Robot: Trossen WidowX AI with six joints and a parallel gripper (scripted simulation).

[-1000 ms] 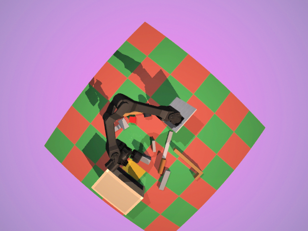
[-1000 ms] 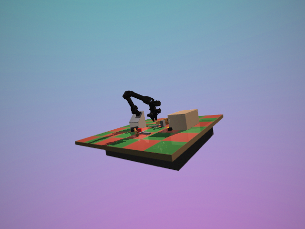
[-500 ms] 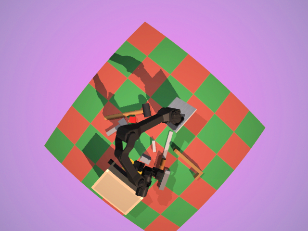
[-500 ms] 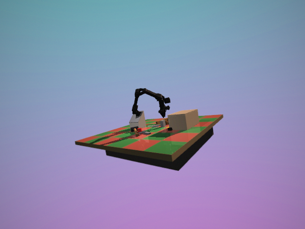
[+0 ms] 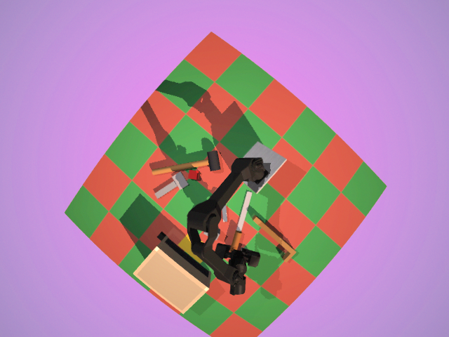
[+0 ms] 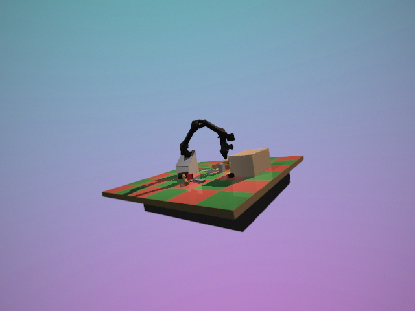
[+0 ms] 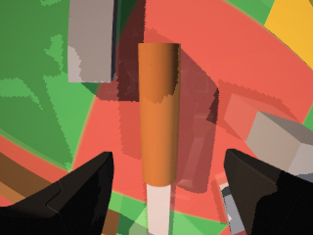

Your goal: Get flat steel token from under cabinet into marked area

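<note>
"Token first: where was it?"

"I couldn't tell; it was hidden from all three views. What I could see began with the table [image 5: 214, 54] [image 6: 221, 197] [image 7: 205, 29], checkered red and green."

"And on it?"

"The pale tan cabinet [image 5: 170, 281] [image 6: 249, 164] stood near one edge. The black arm [image 5: 228, 188] [image 6: 189, 137] arched up from a grey sloped stand [image 5: 273, 159] [image 6: 181, 169] and bent down beside the cabinet's front."

"Tools?"

"A wooden hook [image 5: 273, 234] lay on the side of the arm away from the mallet [image 5: 188, 165] [image 6: 185, 179]. A pale stick with an orange handle [image 5: 244, 210] [image 7: 158, 117] lay between the stand and the claw [image 5: 236, 253] [image 6: 225, 157] [image 7: 170, 160]. A grey T-shaped tool [image 5: 179, 180] [image 6: 198, 179] lay near the mallet."

"The marked area?"

"The yellow patch [image 5: 188, 246] [image 7: 293, 24] was in front of the cabinet, partly covered by the arm from above."

"How was the claw?"

"Open and empty, pointing down above the table, with the orange handle showing between its separated fingers in the wrist view."

"Anything smaller?"

"A red block [image 5: 193, 175] [image 6: 190, 175], between the mallet and the T-shaped tool."
</note>
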